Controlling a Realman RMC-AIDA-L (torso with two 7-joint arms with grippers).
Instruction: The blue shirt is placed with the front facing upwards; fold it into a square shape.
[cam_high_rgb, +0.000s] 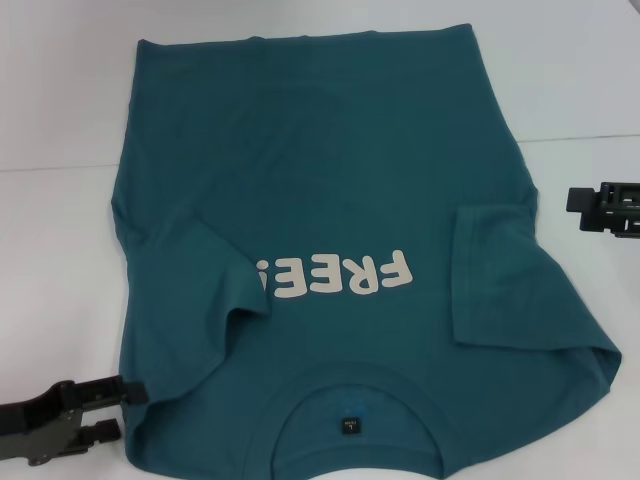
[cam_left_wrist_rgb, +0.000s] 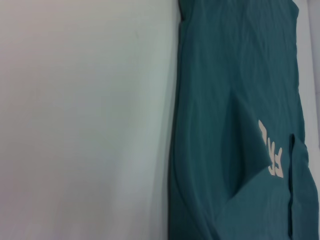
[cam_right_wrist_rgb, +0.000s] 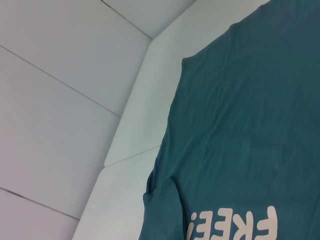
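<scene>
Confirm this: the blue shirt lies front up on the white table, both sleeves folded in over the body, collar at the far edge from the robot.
Wrong about the collar. In the head view the blue shirt lies front up on the white table, both sleeves folded in, but its collar is at the near edge, closest to the robot.

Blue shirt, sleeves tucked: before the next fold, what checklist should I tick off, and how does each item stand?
1. Front faces up: ok. The blue shirt shows its "FREE!" lettering, collar nearest the robot.
2. Both sleeves folded inward: ok. The left sleeve covers the edge of the lettering; the right sleeve lies on the body.
3. Body flat: not ok, creases around both sleeve folds.
4. Left gripper near the collar-side corner: ok.
5. Right gripper off the cloth, above the white table: ok.
6. Grippers open for grasping: left ok, right cannot tell.
</scene>
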